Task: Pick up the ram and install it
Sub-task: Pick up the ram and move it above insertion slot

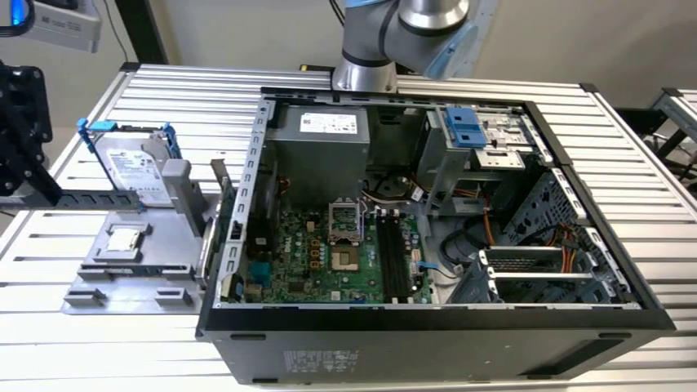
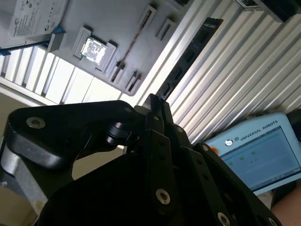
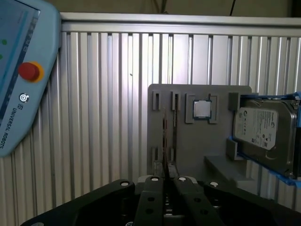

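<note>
At the lower centre of the first wrist view, the one gripper point(image 3: 165, 180) has its two fingers pressed close, with only a thin sliver between them. In the second wrist view they pinch the ram point(image 2: 190, 54). It is one dark stick held near its middle, and it runs from the fingertips toward the upper right of the frame, over the slatted table point(image 2: 244, 70) and beside the grey fixture plate point(image 2: 117, 23).

One processor chip point(image 2: 96, 49) and one hard drive point(image 2: 35, 16) sit on that plate.

In the exterior view, one open computer case point(image 1: 436, 335) fills the centre and right, with one motherboard point(image 1: 316, 253) at lower centre.

One teach pendant point(image 3: 23, 117) with one red button point(image 3: 29, 70) is at the left of the first wrist view.
</note>
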You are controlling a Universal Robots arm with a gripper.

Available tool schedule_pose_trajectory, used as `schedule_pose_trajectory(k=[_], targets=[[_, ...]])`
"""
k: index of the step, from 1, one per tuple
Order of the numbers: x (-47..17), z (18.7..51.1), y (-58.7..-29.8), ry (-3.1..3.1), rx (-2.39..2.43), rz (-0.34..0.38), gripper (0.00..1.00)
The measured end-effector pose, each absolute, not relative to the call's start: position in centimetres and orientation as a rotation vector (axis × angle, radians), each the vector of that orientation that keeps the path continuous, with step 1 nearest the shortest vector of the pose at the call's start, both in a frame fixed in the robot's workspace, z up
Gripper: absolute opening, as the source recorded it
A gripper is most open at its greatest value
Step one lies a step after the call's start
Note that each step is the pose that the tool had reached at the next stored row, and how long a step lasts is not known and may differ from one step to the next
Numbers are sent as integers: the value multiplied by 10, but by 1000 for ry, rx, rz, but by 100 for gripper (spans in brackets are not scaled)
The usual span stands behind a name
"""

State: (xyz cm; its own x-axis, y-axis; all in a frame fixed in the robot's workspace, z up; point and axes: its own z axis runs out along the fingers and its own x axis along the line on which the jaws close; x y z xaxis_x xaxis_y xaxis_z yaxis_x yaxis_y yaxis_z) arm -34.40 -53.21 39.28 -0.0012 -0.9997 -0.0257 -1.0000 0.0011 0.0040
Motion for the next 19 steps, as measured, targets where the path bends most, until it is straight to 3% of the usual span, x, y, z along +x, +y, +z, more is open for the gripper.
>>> schedule_pose_trajectory(k=[19], targets=[[-275, 393, -532, 2216, -2213, 42, 0]])
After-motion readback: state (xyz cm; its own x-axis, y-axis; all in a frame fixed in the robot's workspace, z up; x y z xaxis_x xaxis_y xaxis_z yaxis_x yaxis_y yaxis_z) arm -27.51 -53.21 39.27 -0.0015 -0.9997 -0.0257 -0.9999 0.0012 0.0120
